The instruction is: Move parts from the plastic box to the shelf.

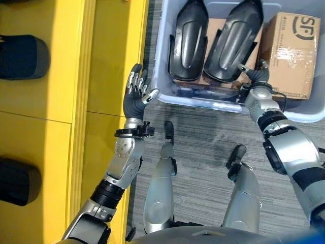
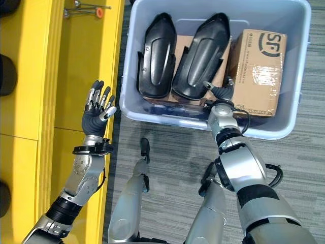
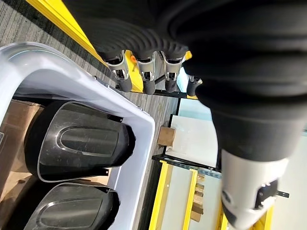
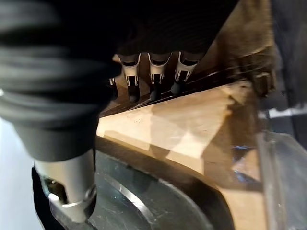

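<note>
Black plastic parts sit in the pale plastic box (image 2: 152,119) on the grey floor, and you have two of them side by side: the left black part (image 2: 156,56) and the right black part (image 2: 202,55). A cardboard box (image 2: 256,71) stands in the same box, just beside the right one, and more cardboard lies under both parts.

Your right robot hand (image 2: 219,91) reaches over the near wall of the box. In the right wrist view its fingers (image 4: 154,72) are straight and spread, with the thumb lying on the edge of the right black part. It holds nothing yet.

Your left robot hand (image 2: 97,109) is up in the air between the yellow shelf (image 2: 30,101) and the box, close to the box's corner. Its fingers are straight and loose, and it is empty too.

Here is what could go wrong, I think. The black parts look smooth and round, so one could slip if you grab only its edge. The cardboard box is very close, so your fingers may bump it or get stuck in the gap. If you pull hard, the whole plastic box might slide. Your left robot hand could also knock the box corner when it moves.
</note>
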